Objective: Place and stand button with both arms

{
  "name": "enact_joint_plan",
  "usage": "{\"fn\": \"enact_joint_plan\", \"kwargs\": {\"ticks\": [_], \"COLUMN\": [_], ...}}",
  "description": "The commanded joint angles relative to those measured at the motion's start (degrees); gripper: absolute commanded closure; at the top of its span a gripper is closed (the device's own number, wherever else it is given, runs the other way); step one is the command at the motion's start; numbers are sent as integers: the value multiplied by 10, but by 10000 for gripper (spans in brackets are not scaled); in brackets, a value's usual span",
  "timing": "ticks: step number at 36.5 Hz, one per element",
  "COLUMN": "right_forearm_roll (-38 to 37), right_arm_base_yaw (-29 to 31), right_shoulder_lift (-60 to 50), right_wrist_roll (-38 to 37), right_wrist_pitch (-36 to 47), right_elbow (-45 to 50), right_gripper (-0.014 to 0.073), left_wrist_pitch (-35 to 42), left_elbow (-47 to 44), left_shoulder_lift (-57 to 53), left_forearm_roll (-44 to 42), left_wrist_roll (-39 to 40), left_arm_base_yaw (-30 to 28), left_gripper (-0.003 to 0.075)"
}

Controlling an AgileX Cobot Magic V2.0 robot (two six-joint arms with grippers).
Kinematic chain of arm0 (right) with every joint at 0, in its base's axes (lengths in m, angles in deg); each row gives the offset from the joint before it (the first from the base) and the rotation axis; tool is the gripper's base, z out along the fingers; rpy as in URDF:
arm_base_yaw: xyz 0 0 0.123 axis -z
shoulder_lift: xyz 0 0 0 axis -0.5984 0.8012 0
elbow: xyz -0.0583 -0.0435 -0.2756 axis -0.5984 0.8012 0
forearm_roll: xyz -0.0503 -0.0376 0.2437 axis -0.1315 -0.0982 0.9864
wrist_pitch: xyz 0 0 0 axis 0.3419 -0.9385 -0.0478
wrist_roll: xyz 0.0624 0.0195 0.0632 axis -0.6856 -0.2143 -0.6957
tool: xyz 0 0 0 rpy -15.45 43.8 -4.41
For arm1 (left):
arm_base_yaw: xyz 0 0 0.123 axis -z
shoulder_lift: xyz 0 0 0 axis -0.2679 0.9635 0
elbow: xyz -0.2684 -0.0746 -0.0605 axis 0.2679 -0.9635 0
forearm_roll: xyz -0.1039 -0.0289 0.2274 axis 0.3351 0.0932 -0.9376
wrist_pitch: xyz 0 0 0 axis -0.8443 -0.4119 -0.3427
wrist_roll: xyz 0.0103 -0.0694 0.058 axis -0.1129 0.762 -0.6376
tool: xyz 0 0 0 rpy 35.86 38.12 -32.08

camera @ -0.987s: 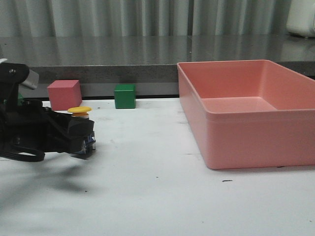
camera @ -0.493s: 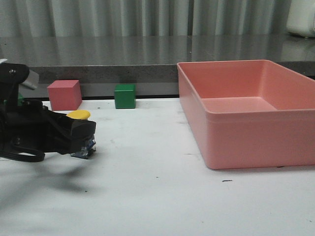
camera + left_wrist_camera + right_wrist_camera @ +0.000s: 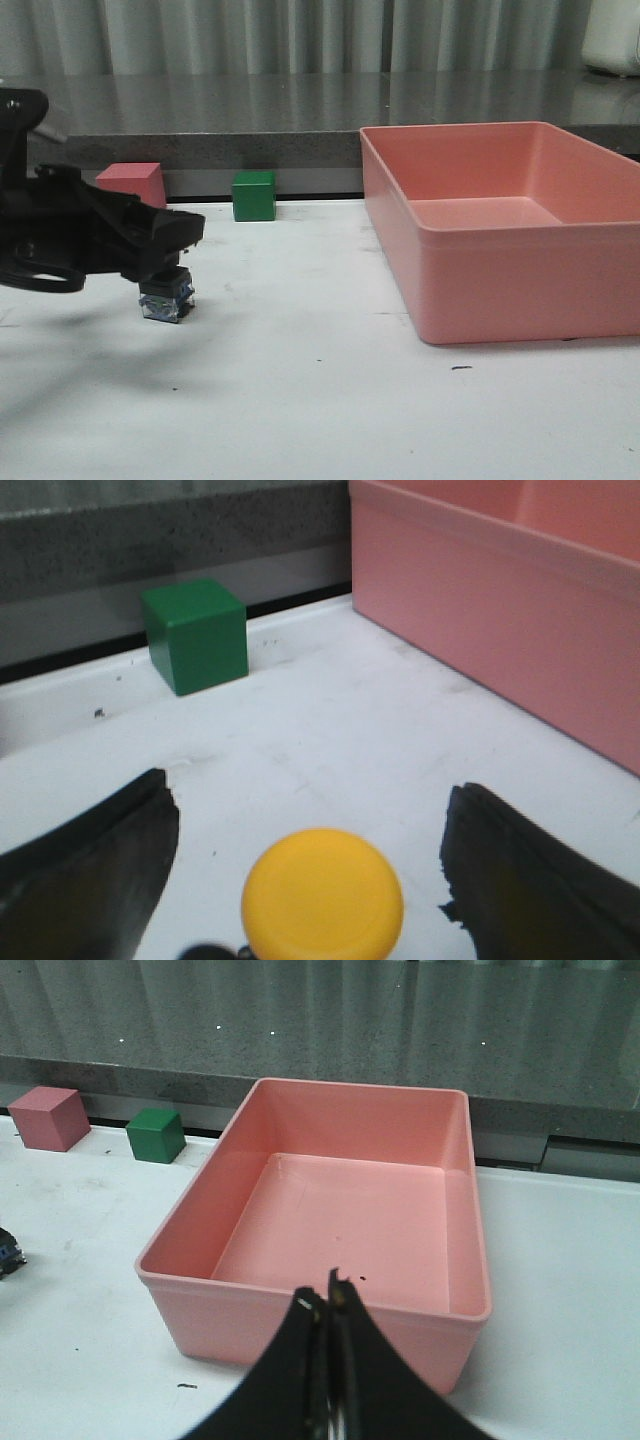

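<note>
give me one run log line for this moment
left gripper: jaws open, over button | button: upright on table | right gripper: jaws shut, empty, in front of pink bin

We're looking at a robot test bench, a lab setup by every sign: a plain white tabletop (image 3: 330,400) scuffed with small dark marks, backed at twelve o'clock by a grey speckled ledge (image 3: 300,105) and pale pleated curtains (image 3: 300,35). The props are staged test pieces, a pink cube (image 3: 130,182) and green cube (image 3: 254,195) at eleven o'clock, a pink plastic bin (image 3: 500,280) at two o'clock.
</note>
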Motion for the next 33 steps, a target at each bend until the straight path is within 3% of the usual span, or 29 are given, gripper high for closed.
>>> {"fn": "enact_joint_plan", "kwargs": {"ticks": [1, 12, 24, 28, 33], "right_forearm_roll": [-11, -11, -11, -11, -11], "right_arm_base_yaw": [1, 1, 1, 1, 1], "right_shoulder_lift": [5, 5, 5, 5, 5], "right_wrist_roll": [6, 6, 6, 6, 6], "right_wrist_pitch": [49, 49, 49, 49, 49], "right_elbow": [-15, -15, -15, -15, -15], "right_gripper": [661, 661, 661, 661, 661], "left_wrist_pitch": [13, -142, -393, -469, -581], "left_elbow": [8, 8, 8, 8, 8], "left_shoulder_lift": [-66, -219, -441, -516, -601], "left_forearm_roll": [0, -15, -51, -51, -30], "left_wrist_roll": [22, 101, 187, 200, 201], "left_arm_base_yaw": [-1, -1, -1, -1, -1], "left_gripper": [184, 184, 197, 293, 496]}}
